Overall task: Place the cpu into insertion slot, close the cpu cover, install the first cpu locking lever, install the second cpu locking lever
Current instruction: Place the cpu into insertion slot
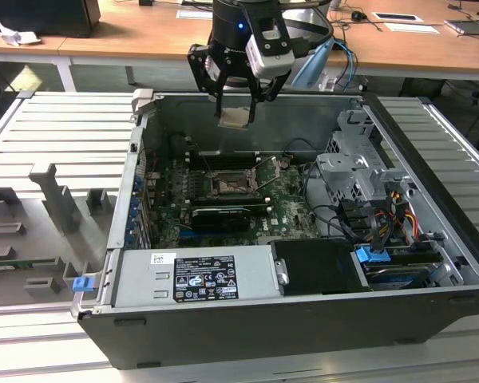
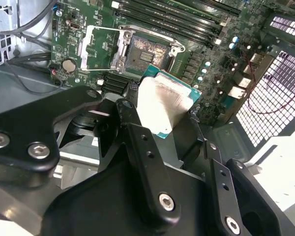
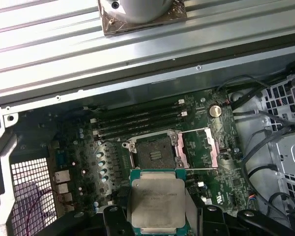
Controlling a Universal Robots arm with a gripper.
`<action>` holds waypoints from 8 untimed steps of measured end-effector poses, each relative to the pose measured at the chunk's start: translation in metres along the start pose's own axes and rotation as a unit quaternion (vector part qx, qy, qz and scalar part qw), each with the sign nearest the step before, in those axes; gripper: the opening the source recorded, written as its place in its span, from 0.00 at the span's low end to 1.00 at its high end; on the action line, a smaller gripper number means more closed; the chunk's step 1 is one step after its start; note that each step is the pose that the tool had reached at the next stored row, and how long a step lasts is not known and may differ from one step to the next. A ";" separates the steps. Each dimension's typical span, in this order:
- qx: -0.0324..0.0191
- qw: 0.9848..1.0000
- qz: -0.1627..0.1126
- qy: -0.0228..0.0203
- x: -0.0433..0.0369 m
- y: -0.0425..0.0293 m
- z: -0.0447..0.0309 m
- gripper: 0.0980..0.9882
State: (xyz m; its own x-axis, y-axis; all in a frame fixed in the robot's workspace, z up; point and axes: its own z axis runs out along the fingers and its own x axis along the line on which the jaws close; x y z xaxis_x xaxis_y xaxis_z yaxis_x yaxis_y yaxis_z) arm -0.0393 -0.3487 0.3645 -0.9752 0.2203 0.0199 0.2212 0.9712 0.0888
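Cpu pinched in my gripper, in the air above the open computer case.

I hold the cpu flat, its pale metal face turned up towards my wrist, my jaws closed to its width on two opposite edges. Being square, it has no long axis. In the first wrist view its sides run roughly parallel to those of the insertion slot. In the exterior view it hangs near the case's far edge, well above the motherboard and apart from the slot, which sits bare towards the board's middle. The cpu cover lies swung open just beside the slot. The long black memory slots run along the slot's side nearest the case's far edge.
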 end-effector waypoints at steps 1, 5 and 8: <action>0.000 1.000 0.002 0.000 0.0000 0.0000 0.0000 0.48; 0.000 1.000 0.013 -0.001 0.0000 0.0000 0.0000 0.48; 0.000 1.000 0.024 -0.002 0.0000 0.0000 0.0001 0.48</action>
State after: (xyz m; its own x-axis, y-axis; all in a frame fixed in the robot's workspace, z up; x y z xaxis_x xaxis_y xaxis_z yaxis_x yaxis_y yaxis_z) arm -0.0393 -0.3487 0.3644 -0.9637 0.2663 0.0199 0.2670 0.9596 0.0886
